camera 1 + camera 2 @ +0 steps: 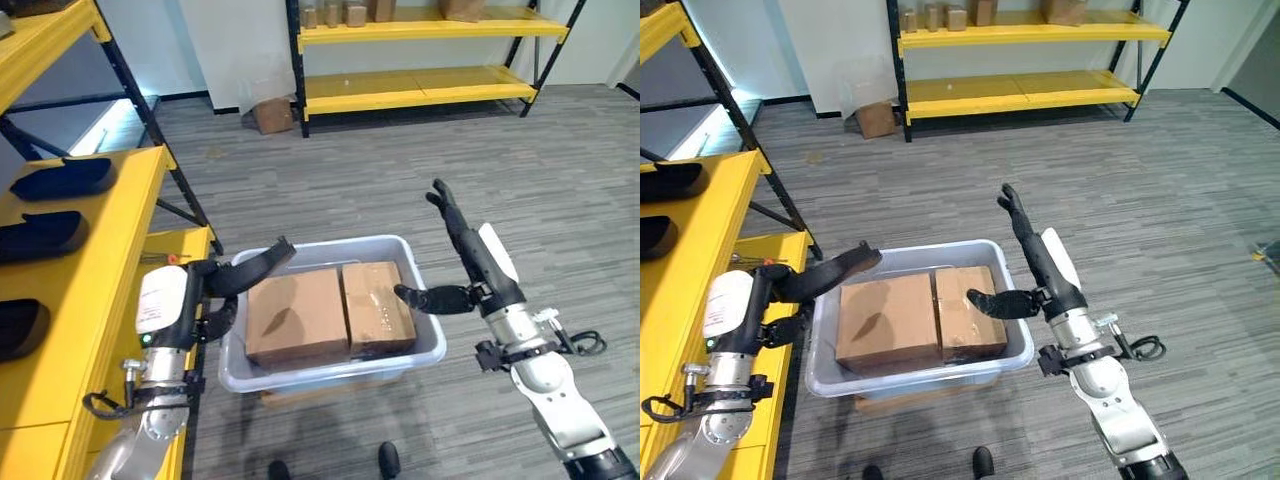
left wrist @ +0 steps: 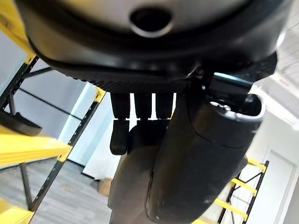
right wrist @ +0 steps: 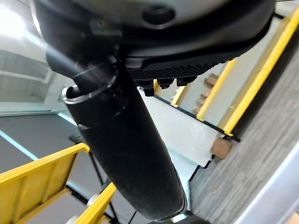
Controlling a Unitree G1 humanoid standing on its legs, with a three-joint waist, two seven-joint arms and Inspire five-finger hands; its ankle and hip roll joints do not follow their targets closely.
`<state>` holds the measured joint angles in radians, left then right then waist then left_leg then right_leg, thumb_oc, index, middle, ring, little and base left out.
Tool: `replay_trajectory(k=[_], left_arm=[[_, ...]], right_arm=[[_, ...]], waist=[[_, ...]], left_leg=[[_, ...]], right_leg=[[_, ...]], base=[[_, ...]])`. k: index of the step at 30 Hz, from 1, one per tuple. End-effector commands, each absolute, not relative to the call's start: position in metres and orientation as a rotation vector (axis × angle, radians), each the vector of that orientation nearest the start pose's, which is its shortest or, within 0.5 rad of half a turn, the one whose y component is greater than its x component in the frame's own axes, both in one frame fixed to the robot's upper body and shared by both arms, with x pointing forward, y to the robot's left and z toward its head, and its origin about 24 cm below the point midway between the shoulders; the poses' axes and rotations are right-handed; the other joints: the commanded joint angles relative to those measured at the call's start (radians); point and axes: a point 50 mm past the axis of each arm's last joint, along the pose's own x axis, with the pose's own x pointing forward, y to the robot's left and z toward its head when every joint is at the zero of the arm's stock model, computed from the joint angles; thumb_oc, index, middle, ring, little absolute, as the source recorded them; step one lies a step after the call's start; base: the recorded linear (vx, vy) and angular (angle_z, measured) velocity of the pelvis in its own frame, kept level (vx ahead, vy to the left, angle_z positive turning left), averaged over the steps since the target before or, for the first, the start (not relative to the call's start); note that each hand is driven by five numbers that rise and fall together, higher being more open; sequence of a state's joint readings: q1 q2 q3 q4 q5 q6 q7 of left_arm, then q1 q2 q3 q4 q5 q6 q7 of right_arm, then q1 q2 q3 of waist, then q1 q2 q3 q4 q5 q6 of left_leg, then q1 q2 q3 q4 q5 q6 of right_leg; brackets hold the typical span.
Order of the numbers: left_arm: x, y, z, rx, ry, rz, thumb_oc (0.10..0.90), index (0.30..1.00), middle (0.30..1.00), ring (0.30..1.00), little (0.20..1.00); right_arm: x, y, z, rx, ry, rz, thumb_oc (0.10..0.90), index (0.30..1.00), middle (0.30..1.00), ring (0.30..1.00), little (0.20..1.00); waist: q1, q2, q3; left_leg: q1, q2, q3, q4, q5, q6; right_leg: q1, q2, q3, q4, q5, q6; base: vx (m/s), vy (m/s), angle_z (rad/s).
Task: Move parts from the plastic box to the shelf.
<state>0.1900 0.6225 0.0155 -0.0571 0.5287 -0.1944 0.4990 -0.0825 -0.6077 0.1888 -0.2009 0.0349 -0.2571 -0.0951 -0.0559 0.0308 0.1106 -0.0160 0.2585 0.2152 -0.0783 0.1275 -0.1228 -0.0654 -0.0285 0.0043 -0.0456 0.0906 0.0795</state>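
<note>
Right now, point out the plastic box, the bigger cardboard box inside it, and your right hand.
plastic box (image 1: 300, 376): left eye view, on its near front wall.
bigger cardboard box (image 1: 297, 315): left eye view, middle of its top face.
right hand (image 1: 478, 268): left eye view, on the palm.

From my seat I see the right hand (image 3: 126, 154), thumb jutting long and dark with short fingertips (image 3: 164, 84) beside it, and past them a yellow shelf (image 3: 243, 93) against a white wall, small brown boxes (image 3: 211, 80) on its levels and one cardboard box (image 3: 221, 146) on the grey floor (image 3: 261, 135).
</note>
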Motion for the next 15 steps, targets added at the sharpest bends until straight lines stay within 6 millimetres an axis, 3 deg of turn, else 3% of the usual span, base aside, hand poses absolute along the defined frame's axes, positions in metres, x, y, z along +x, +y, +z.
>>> replay_trajectory(k=[1,2,4,5,6,9,10,12,13,15], left_arm=[[0.227,0.251,0.164,1.130,-0.772,0.416,0.400,0.300,0.300,0.300,0.300],[0.229,0.245,0.169,1.133,-0.808,0.393,0.400,0.300,0.300,0.300,0.300],[0.230,0.243,0.173,1.134,-0.829,0.390,0.400,0.300,0.300,0.300,0.300],[0.227,0.236,0.179,1.137,-0.887,0.393,0.400,0.300,0.300,0.300,0.300],[0.227,0.234,0.181,1.138,-0.907,0.394,0.400,0.300,0.300,0.300,0.300],[0.227,0.231,0.185,1.142,-0.926,0.388,0.400,0.300,0.300,0.300,0.300],[0.228,0.226,0.191,1.161,-0.967,0.383,0.400,0.300,0.300,0.300,0.300],[0.227,0.225,0.191,1.164,-0.977,0.380,0.400,0.300,0.300,0.300,0.300],[0.228,0.223,0.189,1.152,-0.973,0.376,0.400,0.300,0.300,0.300,0.300],[0.228,0.220,0.188,1.143,-0.974,0.365,0.400,0.300,0.300,0.300,0.300]], right_arm=[[0.247,-0.167,0.203,-0.454,-0.874,0.217,0.900,1.000,1.000,1.000,1.000],[0.247,-0.169,0.205,-0.481,-0.880,0.207,0.900,1.000,1.000,1.000,1.000],[0.247,-0.169,0.206,-0.493,-0.887,0.198,0.900,1.000,1.000,1.000,1.000],[0.249,-0.167,0.203,-0.520,-0.884,0.181,0.900,1.000,1.000,1.000,1.000],[0.249,-0.167,0.202,-0.545,-0.885,0.177,0.900,1.000,1.000,1.000,1.000],[0.248,-0.167,0.200,-0.548,-0.881,0.175,0.900,1.000,1.000,1.000,1.000],[0.249,-0.174,0.189,-0.524,-0.818,0.147,0.900,1.000,1.000,1.000,1.000],[0.249,-0.177,0.185,-0.517,-0.797,0.131,0.900,1.000,1.000,1.000,1.000],[0.247,-0.183,0.176,-0.500,-0.757,0.101,0.900,1.000,1.000,1.000,1.000],[0.245,-0.186,0.172,-0.497,-0.737,0.091,0.900,1.000,1.000,1.000,1.000]], waist=[[0.020,-0.017,-0.009],[0.014,-0.019,-0.004],[0.013,-0.022,0.001],[0.028,-0.039,0.002],[0.028,-0.047,-0.001],[0.023,-0.055,-0.004],[0.013,-0.061,-0.015],[0.008,-0.065,-0.023],[-0.002,-0.059,-0.035],[-0.005,-0.057,-0.044]], left_leg=[[-0.032,0.089,-0.065,-0.009,0.179,-0.039],[-0.048,0.074,-0.031,-0.003,0.182,-0.034],[-0.058,0.057,-0.033,0.002,0.182,-0.028],[-0.042,-0.048,-0.110,0.143,0.013,0.004],[-0.041,-0.087,-0.126,0.193,-0.050,0.018],[-0.045,-0.119,-0.131,0.231,-0.091,0.033],[-0.008,-0.163,-0.121,0.296,-0.171,0.051],[0.004,-0.175,-0.122,0.283,-0.191,0.059],[0.038,-0.169,-0.107,0.220,-0.203,0.066],[0.061,-0.173,-0.109,0.159,-0.188,0.068]], right_leg=[[0.016,-0.041,-0.087,0.083,-0.084,-0.001],[0.028,-0.048,-0.120,0.072,-0.088,-0.006],[0.028,-0.052,-0.132,0.063,-0.077,-0.006],[0.036,-0.077,-0.152,0.037,-0.052,-0.012],[0.041,-0.084,-0.165,0.026,-0.046,-0.011],[0.043,-0.090,-0.177,0.016,-0.036,-0.009],[0.048,-0.091,-0.212,0.009,-0.026,-0.007],[0.045,-0.100,-0.227,0.010,-0.019,-0.003],[0.045,-0.104,-0.252,0.015,-0.014,0.007],[0.051,-0.109,-0.266,0.017,-0.010,0.014]], base=[[-0.10,-0.130,0.26],[-0.13,-0.132,0.63],[-0.10,-0.102,1.36],[-0.12,-0.128,1.21],[-0.14,-0.121,0.72],[-0.07,-0.017,0.49],[-0.10,0.036,0.63],[-0.07,0.110,0.53],[-0.02,0.145,0.54],[-0.01,0.161,0.42]])
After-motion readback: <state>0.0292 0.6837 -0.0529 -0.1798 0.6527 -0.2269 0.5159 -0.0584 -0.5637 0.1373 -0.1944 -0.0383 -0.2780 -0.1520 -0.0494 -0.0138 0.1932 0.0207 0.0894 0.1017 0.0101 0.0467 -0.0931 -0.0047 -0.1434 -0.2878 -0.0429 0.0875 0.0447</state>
